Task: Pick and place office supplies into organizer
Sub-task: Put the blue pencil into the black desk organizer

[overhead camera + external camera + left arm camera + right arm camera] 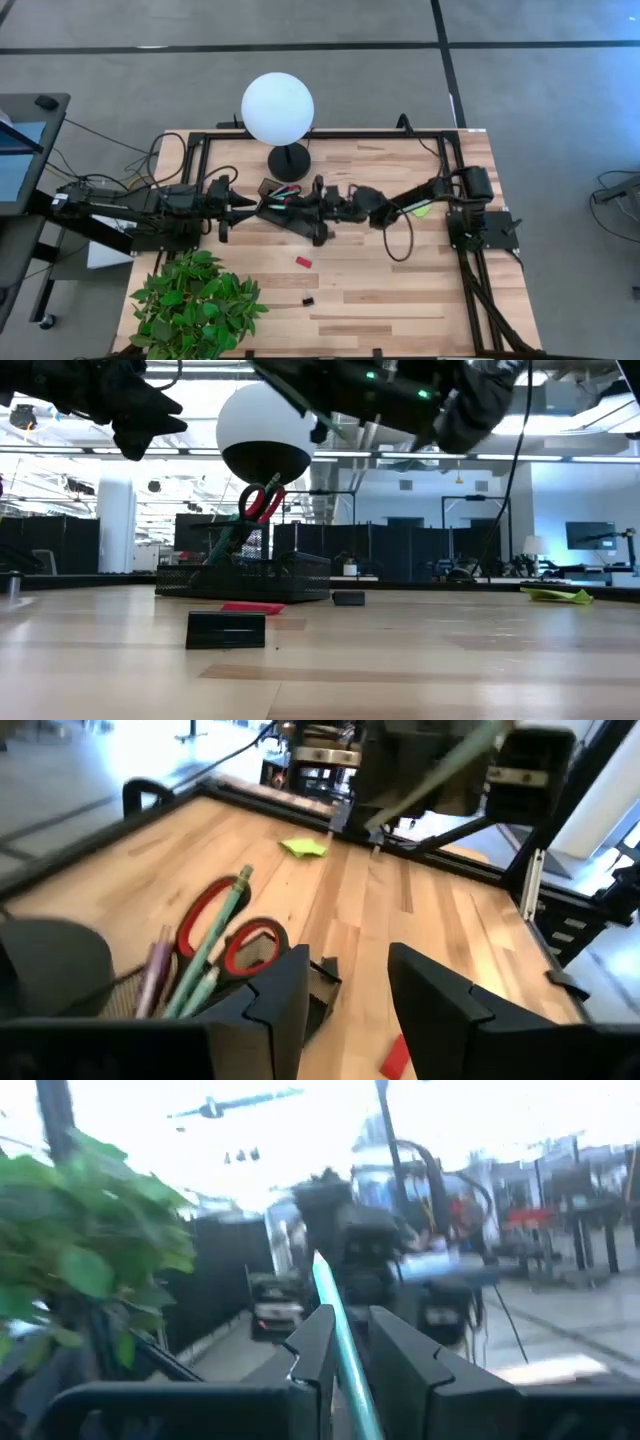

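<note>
The black organizer (272, 212) stands mid-table in front of the lamp base. In it stand red-handled scissors (235, 935), a light-green pen (215, 945) and a purple pen (155, 970). My left gripper (345, 990) hovers open just left of the organizer, with nothing between its fingers. My right gripper (322, 203) is raised at the organizer's right side, shut on a teal-green pen (335, 1320). A small red block (303, 262) and a black clip (308, 299) lie flat on the table nearer the front. A lime-green sticky-note pad (421, 210) lies to the right. My right gripper pinches the teal-green pen's shaft (347, 1358) between its two fingers. The pen runs forward between the fingers and sticks out beyond their tips, slanting upward. It is lifted clear of the table.
A lamp with a white globe (277, 108) on a round black base (289, 162) stands behind the organizer. A green potted plant (195, 305) fills the near-left corner. A second black clip (348, 598) lies near the organizer. A black frame rail (330, 135) borders the table.
</note>
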`<state>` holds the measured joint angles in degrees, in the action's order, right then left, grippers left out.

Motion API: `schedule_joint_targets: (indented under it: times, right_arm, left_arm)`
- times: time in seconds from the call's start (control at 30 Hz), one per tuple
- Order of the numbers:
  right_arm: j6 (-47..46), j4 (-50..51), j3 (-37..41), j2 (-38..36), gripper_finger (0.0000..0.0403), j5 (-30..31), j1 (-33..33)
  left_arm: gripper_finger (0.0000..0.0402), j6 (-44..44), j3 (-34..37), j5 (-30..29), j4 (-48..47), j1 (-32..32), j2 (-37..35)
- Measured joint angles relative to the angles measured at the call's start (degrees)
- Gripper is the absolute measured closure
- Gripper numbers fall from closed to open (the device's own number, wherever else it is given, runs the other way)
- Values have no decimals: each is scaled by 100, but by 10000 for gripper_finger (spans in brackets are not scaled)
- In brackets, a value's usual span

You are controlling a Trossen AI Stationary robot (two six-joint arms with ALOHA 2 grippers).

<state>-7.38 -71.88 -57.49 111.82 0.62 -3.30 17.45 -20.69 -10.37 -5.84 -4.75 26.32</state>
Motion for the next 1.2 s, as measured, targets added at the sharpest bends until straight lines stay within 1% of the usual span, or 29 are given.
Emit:
schedule_joint_targets:
  times: [0.1, 0.17, 0.23, 0.27, 0.47, 0.6, 0.67, 0.83, 0.93, 1.1, 1.2]
  right_arm:
    - [-59, 857, -384, -19, 349, -60, 161]
    - [-70, 1193, -613, -15, 349, -59, 217]
    - [-70, 1297, -807, 40, 348, -62, 233]
    - [-70, 1294, -869, 74, 348, -70, 230]
    - [-30, 1257, -1225, 72, 348, -79, 216]
    - [-26, 1280, -1348, 77, 351, -76, 218]
    - [-26, 1278, -1353, 77, 352, -78, 218]
    - [-19, 1331, -1351, 77, 350, -77, 218]
    - [-15, 1348, -1351, 77, 350, -76, 220]
    - [-11, 1340, -1354, 57, 349, -50, 229]
    - [-9, 1355, -1359, 51, 349, -50, 231]
  left_arm:
    - [269, -493, 0, 63, 311, 0, -8]
    - [269, -848, 0, 309, 728, 2, -5]
    - [269, -1235, 0, 509, 1181, 0, -5]
    - [269, -1358, 0, 517, 1348, -2, -5]
    - [267, -1655, 0, 323, 1465, 2, 41]
    - [250, -1853, 0, 457, 1947, 2, 312]
    - [237, -2048, 0, 568, 2398, 2, 543]
    - [203, -2434, -2, 568, 3506, 0, 1212]
    - [188, -2521, -2, 497, 4027, 2, 1632]
    - [181, -2528, 0, 260, 4900, 0, 2148]
    - [185, -2527, 2, 237, 5108, 0, 2224]
